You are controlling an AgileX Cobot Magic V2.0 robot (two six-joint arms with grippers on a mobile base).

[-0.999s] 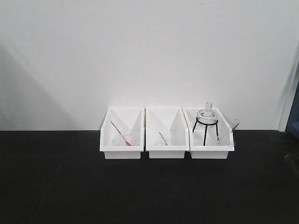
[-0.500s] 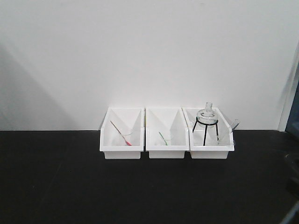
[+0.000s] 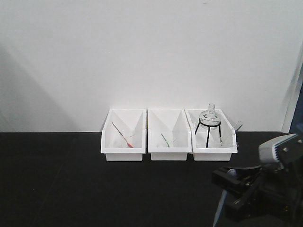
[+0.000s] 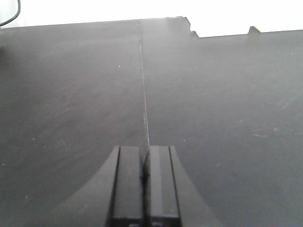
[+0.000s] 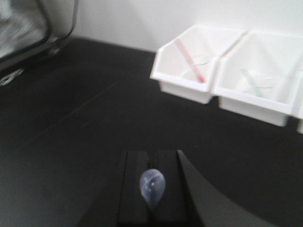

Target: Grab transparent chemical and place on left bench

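Transparent chemical (image 3: pixel 229 136) stands far ahead of the right gripper (image 5: pixel 152 156), in the rightmost white bin (image 3: pixel 214 154), its clear dropper (image 3: pixel 237 125) leaning toward the bin's right wall; closest in, the right gripper's fingers are pressed together on a pale dropper (image 5: pixel 152 187), whose bluish bulb shows at the seam between them; the left gripper (image 4: pixel 144 149) is clenched with nothing between its pads, only black bench (image 4: pixel 71 94) ahead of it; beyond the right gripper, ahead and to its right, a red-stick beaker (image 5: pixel 199 64) and a green-stick beaker (image 5: pixel 262 81) sit in separate bins; just beside the transparent chemical stands a black tripod (image 3: pixel 208 131) carrying a glass flask (image 3: pixel 209 116); farthest is the white wall (image 3: pixel 142 56).
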